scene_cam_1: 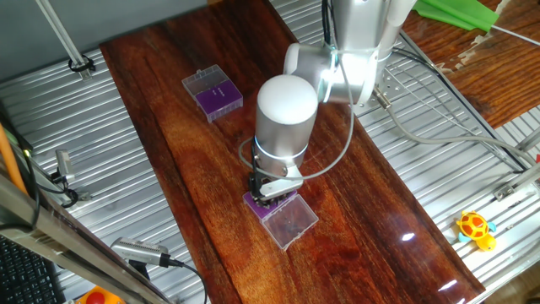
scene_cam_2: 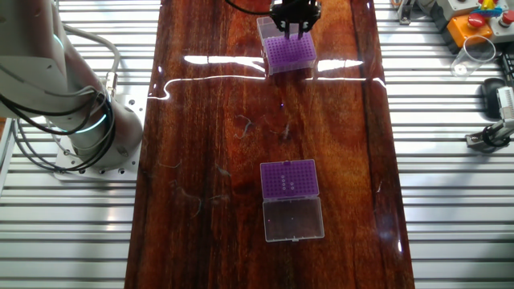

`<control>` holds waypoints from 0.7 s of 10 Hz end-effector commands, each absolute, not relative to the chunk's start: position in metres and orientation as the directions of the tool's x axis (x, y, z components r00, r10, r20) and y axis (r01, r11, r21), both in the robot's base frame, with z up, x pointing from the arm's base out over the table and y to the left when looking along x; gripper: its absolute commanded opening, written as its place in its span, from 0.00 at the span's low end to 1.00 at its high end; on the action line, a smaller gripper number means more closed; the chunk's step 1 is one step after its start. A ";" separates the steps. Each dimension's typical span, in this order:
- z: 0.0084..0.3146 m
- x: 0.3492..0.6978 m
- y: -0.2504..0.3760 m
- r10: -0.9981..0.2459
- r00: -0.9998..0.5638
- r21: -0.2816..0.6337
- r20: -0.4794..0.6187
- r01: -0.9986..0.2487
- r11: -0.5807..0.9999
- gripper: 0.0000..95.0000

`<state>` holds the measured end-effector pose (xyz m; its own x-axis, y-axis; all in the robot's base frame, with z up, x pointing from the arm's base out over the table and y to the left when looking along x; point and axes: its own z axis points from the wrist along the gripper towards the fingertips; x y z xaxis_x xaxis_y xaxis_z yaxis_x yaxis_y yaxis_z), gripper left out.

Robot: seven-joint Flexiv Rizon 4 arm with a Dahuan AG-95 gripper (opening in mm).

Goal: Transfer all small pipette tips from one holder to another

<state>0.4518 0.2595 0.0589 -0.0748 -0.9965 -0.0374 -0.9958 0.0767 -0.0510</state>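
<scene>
Two purple tip holders with clear hinged lids lie open on the wooden table. My gripper (scene_cam_1: 268,191) (scene_cam_2: 295,32) points down over the edge of one holder (scene_cam_1: 256,204) (scene_cam_2: 289,54), its fingers a little apart with nothing visible between them. Its clear lid (scene_cam_1: 291,221) lies flat beside it. The other holder (scene_cam_1: 214,93) (scene_cam_2: 289,178) sits well away from the gripper, and a few small pipette tips (scene_cam_2: 285,184) show as tiny specks on its purple insert. Any tips in the holder under the gripper are too small to make out.
The arm's base (scene_cam_2: 88,132) stands on the ribbed metal bench beside the wooden board (scene_cam_2: 209,144). Cables (scene_cam_1: 439,127), a yellow toy (scene_cam_1: 475,228) and a clear cup (scene_cam_2: 475,52) lie off the board. A long reflection crosses the board near the gripper.
</scene>
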 end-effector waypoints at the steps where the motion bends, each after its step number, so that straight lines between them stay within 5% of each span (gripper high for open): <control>1: 0.059 0.451 0.259 -0.997 -0.062 -0.052 -0.038 -0.997 0.064 0.20; 7: 0.057 0.445 0.259 -0.998 -0.040 -0.043 -0.041 -0.998 0.042 0.20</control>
